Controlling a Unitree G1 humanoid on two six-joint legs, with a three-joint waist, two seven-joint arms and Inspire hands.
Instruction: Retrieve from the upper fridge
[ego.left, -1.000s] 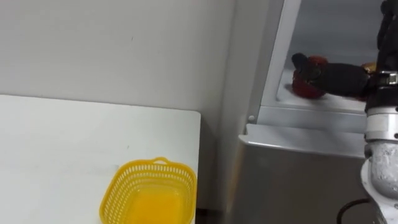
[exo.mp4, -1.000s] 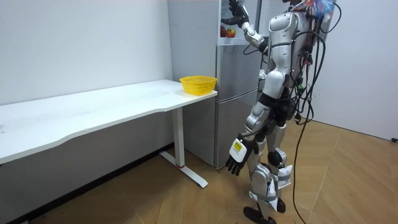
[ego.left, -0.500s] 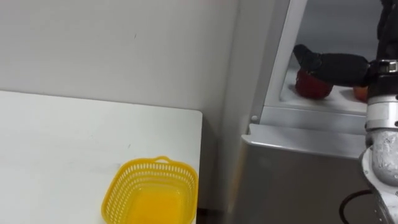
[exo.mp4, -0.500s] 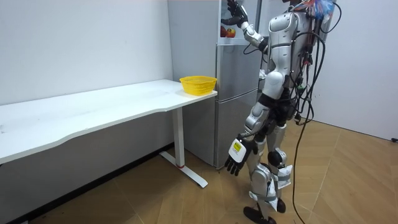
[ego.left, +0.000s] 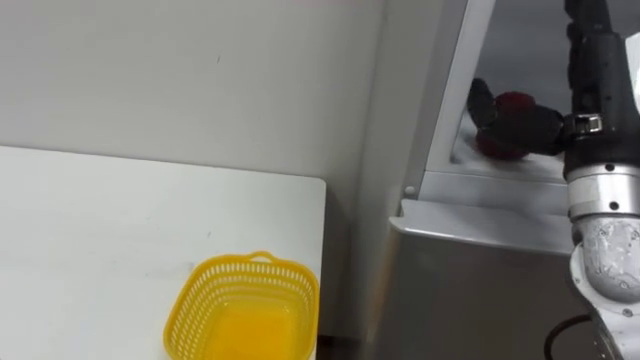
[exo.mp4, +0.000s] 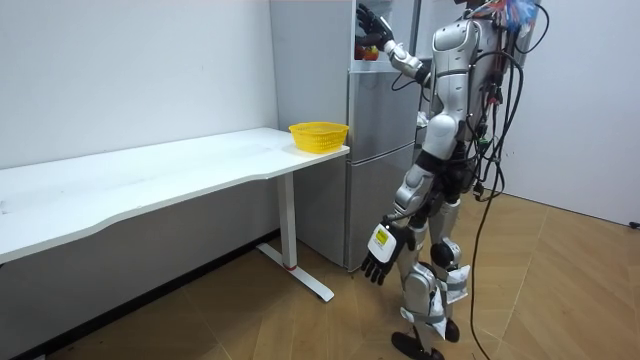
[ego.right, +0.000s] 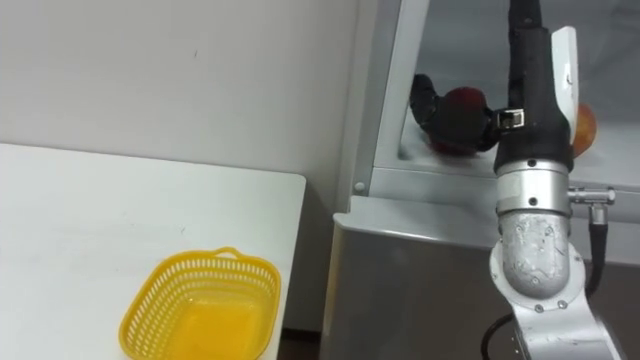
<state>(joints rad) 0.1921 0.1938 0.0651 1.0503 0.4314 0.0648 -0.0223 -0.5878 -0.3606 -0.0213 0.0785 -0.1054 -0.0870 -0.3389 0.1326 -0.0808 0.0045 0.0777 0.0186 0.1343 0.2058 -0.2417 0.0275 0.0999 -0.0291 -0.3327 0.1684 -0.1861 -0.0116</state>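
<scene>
A white table (ego.left: 100, 220) takes up the left of the eye views, set against a pale wall (ego.left: 200, 80). A yellow plastic mesh basket (ego.left: 190, 310) sits at its near right corner, low in the frame and left of centre. Right of the table edge stands the silver fridge (ego.left: 470, 270), with its upper compartment open at the upper right of the frame.

There, just above the white shelf (ego.left: 500, 165), I see the robot's dark right hand (ego.left: 535, 128) reaching in from the right, the forearm raised steeply. Its fingers and thumb are open around a red round fruit (ego.left: 515, 100), which shows over the top of the hand. The red round fruit rests on the white shelf. Further right on the same shelf, partly behind the forearm, lies an orange fruit (ego.right: 583, 128), apart from the hand.

In the room view the white table runs in from the left, with the yellow plastic mesh basket at its far end, beside the silver fridge at upper centre. The robot stands upright on the wooden floor (exo.mp4: 560, 280) right of centre, facing the fridge with its right arm lifted into the open compartment. Its left hand (exo.mp4: 377, 258) hangs low beside the thigh at lower centre, fingers loose and holding nothing.
</scene>
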